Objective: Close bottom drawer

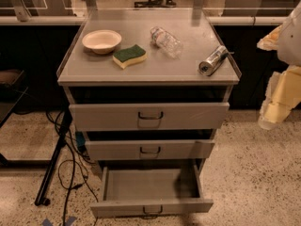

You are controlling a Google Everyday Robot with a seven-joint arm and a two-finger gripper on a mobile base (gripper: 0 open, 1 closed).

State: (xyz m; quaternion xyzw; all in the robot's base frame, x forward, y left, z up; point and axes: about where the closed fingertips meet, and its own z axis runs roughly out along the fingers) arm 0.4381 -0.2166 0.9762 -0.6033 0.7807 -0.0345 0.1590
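The bottom drawer (150, 206) is the lowest of three grey metal drawers in the cabinet. It is pulled far out toward me and its inside is empty. Its slim front panel has a small dark wire handle (153, 210) at centre. The middle drawer (149, 150) and the top drawer (149, 116) stand slightly out from the cabinet. My gripper (275, 108) is at the right edge of the view, pale yellow and white, well to the right of the cabinet and above the floor, apart from every drawer.
On the cabinet top (94, 72) lie a cream bowl (101, 41), a green and yellow sponge (129, 56), a clear plastic bottle (166, 41) on its side and a silver can (213, 60) on its side. Black cables and a stand leg (54, 159) cross the speckled floor on the left.
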